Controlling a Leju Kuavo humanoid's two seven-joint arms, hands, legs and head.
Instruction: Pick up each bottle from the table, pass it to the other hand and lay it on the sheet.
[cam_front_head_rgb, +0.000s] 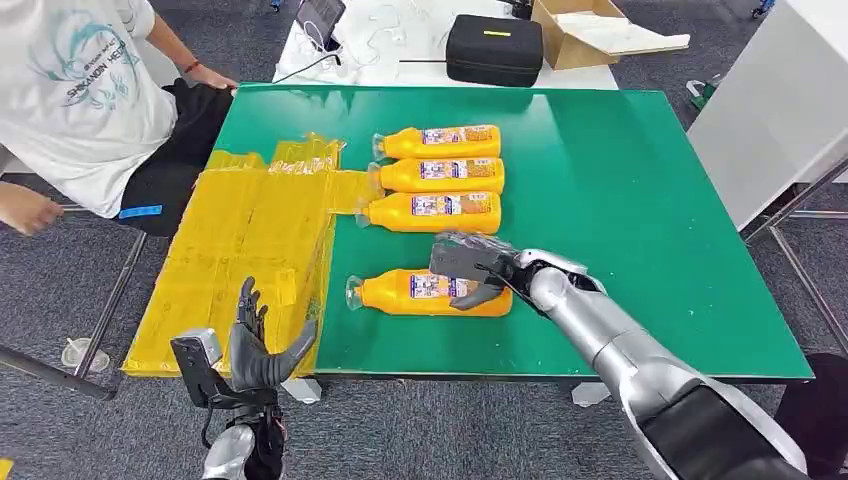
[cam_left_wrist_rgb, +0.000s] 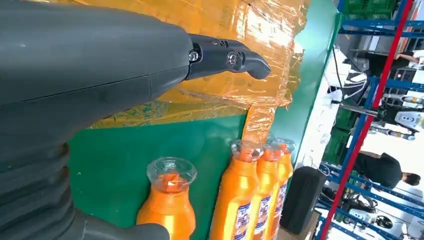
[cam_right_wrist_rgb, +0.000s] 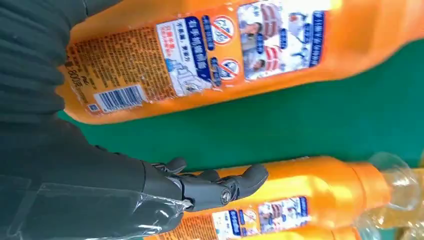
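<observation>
- Bottles of orange liquid are counted at four, all lying on their sides on the green table (cam_front_head_rgb: 620, 200); none is yet laid on the yellow plastic sheet (cam_front_head_rgb: 240, 250).
- Nearest bottle (cam_front_head_rgb: 430, 292) lies directly beneath the right hand (cam_front_head_rgb: 478, 272), set apart from the rest, probably so that it can be reached alone.
- Right hand is draped over this bottle's label end with the fingers (cam_right_wrist_rgb: 220, 186) spread and the thumb down its near side; no closed grasp is seen, so it is judged to be settling, not yet holding.
- Row of three bottles (cam_front_head_rgb: 435, 176) lies just beyond that hand, side by side and touching, clear caps turned toward the sheet.
- Left hand (cam_front_head_rgb: 262, 345) is held upright beside the sheet's near edge, fingers apart and holding nothing, seemingly posed to receive the pass.
- One sheet is counted, spread flat beyond the left hand, overhanging the table's edge.
- One seated person (cam_front_head_rgb: 90, 90) is seen past the sheet.
</observation>
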